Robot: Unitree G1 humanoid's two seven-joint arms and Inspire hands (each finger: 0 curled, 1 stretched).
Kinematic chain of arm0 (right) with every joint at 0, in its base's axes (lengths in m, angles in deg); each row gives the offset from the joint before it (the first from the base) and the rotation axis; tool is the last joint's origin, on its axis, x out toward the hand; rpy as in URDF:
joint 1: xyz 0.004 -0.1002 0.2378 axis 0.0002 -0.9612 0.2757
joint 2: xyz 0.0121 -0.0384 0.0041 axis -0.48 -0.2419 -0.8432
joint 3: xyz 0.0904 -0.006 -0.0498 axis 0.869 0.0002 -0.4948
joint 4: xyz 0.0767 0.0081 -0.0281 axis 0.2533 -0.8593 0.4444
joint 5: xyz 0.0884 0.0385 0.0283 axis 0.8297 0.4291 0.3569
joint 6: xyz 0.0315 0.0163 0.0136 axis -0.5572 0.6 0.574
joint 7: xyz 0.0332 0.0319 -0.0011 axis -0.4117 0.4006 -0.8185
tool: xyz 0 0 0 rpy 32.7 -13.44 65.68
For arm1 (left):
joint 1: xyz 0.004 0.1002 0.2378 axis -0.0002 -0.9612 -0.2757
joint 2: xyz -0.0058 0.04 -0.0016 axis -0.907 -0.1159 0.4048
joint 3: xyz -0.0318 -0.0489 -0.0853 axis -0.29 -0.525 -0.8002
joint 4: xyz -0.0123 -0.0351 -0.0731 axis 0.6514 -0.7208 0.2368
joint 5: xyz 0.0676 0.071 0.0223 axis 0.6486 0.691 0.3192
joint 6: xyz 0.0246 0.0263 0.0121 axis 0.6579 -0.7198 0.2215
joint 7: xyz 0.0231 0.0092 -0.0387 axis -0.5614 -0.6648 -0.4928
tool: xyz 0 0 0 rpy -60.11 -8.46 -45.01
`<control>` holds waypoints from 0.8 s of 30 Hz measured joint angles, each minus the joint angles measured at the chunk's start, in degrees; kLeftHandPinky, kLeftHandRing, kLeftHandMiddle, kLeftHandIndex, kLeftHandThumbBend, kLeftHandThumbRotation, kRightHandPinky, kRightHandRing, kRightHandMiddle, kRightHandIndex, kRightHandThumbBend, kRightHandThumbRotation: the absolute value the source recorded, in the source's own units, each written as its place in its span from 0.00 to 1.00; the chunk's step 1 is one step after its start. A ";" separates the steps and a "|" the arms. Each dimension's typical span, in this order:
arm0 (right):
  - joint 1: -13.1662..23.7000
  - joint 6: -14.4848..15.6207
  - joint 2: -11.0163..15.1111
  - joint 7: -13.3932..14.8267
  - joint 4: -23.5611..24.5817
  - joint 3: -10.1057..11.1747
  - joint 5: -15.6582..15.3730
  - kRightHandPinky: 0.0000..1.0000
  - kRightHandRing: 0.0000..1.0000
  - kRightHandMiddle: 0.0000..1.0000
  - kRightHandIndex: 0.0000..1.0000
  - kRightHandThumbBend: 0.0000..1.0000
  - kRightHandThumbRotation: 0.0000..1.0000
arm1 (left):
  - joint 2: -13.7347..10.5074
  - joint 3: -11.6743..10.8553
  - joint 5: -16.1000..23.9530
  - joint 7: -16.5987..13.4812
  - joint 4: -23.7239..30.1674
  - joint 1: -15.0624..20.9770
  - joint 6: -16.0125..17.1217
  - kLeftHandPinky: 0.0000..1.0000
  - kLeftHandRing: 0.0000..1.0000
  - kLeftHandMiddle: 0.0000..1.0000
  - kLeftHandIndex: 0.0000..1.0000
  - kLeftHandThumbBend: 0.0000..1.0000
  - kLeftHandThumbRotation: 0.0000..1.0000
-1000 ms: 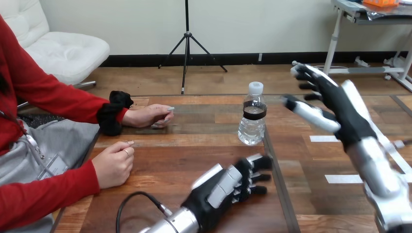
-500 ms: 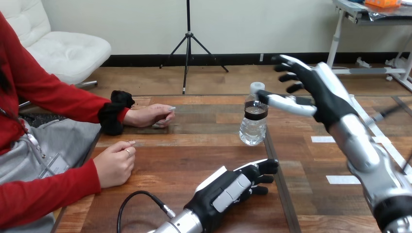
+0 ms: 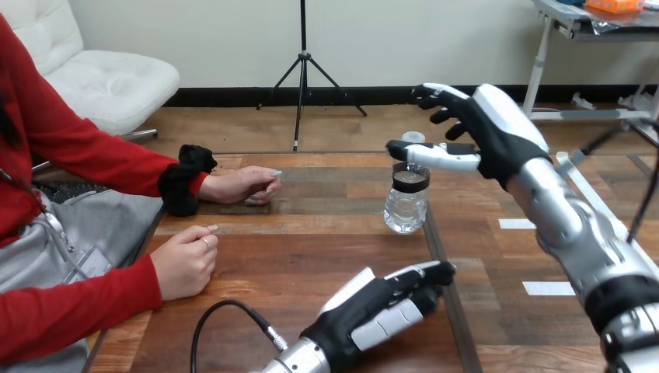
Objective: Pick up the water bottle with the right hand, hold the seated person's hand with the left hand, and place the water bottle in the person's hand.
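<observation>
Nearest, the robot's left hand (image 3: 373,307) lay low over the brown wooden tabletop (image 3: 311,241), its fingers loosely bent and holding nothing. To its left, the person's nearer hand (image 3: 184,263) rested loosely curled at the tabletop's edge. Farther on, the clear plastic water bottle (image 3: 406,200), with a dark label band and a white cap, stood upright mid-tabletop. Its contents looked clear, but I could not tell the fill level. Level with it at the left, the person's farther hand (image 3: 239,185) lay palm down. Over the bottle's cap hung the right hand (image 3: 497,138), fingers spread wide and thumb crossing before the neck, not closed round it.
</observation>
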 measured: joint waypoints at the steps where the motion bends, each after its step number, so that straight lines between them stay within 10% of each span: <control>1: 0.55 0.27 -0.02 0.10 -0.49 -0.44 -0.27 0.75 0.83 0.86 0.88 0.85 0.71 | -0.28 0.51 0.45 -0.59 0.37 -0.15 0.29 0.87 0.91 0.90 0.89 1.00 0.99; 24: 5.44 2.36 -0.90 1.18 -8.07 -5.72 -2.43 0.77 0.83 0.85 0.88 0.84 0.70 | -4.34 3.20 1.39 -1.82 4.65 -4.15 4.52 0.88 0.92 0.90 0.90 1.00 0.99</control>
